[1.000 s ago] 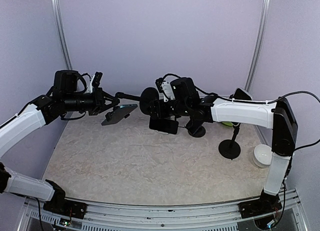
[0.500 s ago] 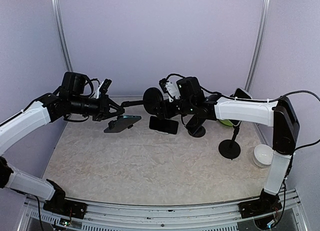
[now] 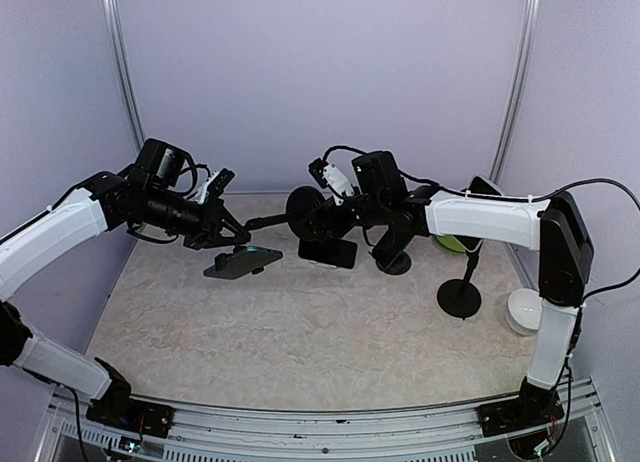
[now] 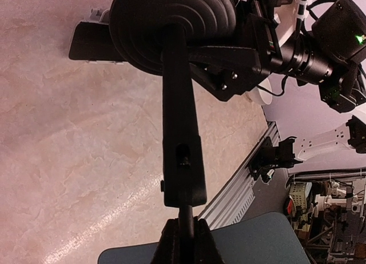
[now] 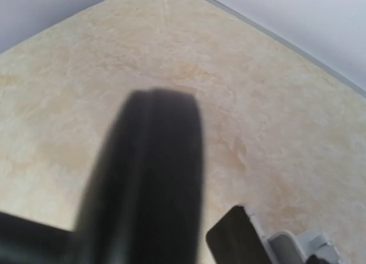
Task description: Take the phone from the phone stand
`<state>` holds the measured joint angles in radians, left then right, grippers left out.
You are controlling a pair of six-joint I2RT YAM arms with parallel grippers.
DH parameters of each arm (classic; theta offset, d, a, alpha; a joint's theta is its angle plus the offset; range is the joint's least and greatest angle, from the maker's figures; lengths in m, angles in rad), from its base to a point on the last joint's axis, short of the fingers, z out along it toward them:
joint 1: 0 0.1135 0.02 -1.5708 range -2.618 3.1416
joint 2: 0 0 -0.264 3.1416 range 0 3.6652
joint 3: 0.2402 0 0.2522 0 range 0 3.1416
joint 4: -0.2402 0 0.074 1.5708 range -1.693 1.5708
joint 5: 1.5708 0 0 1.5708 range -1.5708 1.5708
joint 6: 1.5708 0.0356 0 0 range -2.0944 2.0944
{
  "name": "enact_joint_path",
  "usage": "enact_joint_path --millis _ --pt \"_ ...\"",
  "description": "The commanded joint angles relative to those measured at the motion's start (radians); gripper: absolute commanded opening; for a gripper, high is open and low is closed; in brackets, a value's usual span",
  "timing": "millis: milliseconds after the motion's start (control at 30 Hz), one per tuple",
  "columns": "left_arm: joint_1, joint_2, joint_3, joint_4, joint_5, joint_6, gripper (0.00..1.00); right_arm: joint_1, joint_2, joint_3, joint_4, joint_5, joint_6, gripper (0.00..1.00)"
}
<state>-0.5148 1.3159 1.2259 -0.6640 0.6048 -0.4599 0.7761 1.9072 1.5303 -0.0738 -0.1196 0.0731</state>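
Note:
The black phone stand (image 3: 300, 204) hangs on its side in the air, its round base (image 4: 171, 24) pointing right. My left gripper (image 3: 232, 237) is shut on the thin rod (image 4: 186, 218) between the stand's block and its cradle. The grey-blue phone (image 3: 240, 263) lies nearly flat on that cradle, well above the table, and fills the bottom edge of the left wrist view (image 4: 246, 244). My right gripper (image 3: 318, 214) stands open astride the base's rim. That rim is a dark blur (image 5: 143, 184) in the right wrist view.
A flat black slab (image 3: 328, 252) with a white end lies on the table under the right gripper. At the right are a second black stand (image 3: 460, 297), a black round foot (image 3: 393, 262), a green object (image 3: 455, 247) and a white bowl (image 3: 525, 310).
The left arm has lowered the stand and phone towards the table, and the phone now lies flatter. The right jaws have spread wider around the base.

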Motion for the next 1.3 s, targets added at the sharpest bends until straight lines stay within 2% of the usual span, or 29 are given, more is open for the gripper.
enact_joint_path --millis 0,233,400,733,933,1133,1267 --pt "0.031 0.007 0.084 -0.143 0.114 0.019 0.00 -0.040 -0.097 -0.048 0.062 -0.018 -0.122 0.95" --pt "0.033 0.043 0.130 -0.200 0.078 0.015 0.00 0.008 -0.258 -0.180 0.035 -0.085 -0.309 0.99" --pt "0.030 0.055 0.150 -0.204 0.069 0.015 0.00 0.062 -0.283 -0.160 -0.004 -0.130 -0.389 0.97" --pt "-0.029 0.086 0.183 -0.199 0.094 0.031 0.00 0.138 -0.159 -0.078 0.022 -0.271 -0.500 0.74" --pt "-0.055 0.084 0.176 -0.219 0.093 0.033 0.00 0.202 -0.062 -0.002 -0.034 -0.240 -0.584 0.63" --pt "-0.060 0.086 0.182 -0.239 0.085 0.038 0.00 0.236 -0.037 -0.019 -0.064 -0.245 -0.625 0.55" --pt "-0.068 0.087 0.185 -0.243 0.084 0.041 0.00 0.246 -0.029 -0.037 -0.046 -0.232 -0.609 0.43"
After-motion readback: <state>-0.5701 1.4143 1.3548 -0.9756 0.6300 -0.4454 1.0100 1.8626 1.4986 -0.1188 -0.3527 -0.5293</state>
